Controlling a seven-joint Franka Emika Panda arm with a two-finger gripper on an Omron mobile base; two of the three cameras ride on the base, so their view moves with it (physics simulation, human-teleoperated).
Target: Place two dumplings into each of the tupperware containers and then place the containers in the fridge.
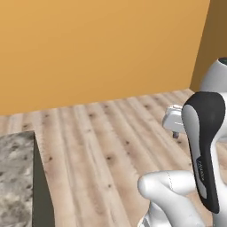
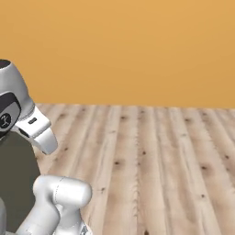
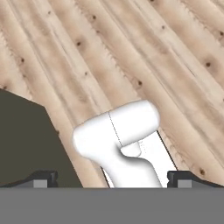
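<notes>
The gripper (image 3: 112, 178) hangs spread and empty over bare wooden floor (image 3: 144, 52), likely folded for travel; a speckled stone bench (image 1: 15, 177) corner stands near left.

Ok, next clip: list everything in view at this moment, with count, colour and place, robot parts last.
wall: one, orange, behind the floor, across the top of both base views.
floor: one, pale wood planks with dark knots, below the wall in both base views.
counter: one, mottled grey stone top with a dark side, lower left of the left base view.
arm: one, white with dark joints, right side of the left base view.
gripper: one, dark fingertips standing wide apart, nothing between them, bottom of the hand view.
</notes>
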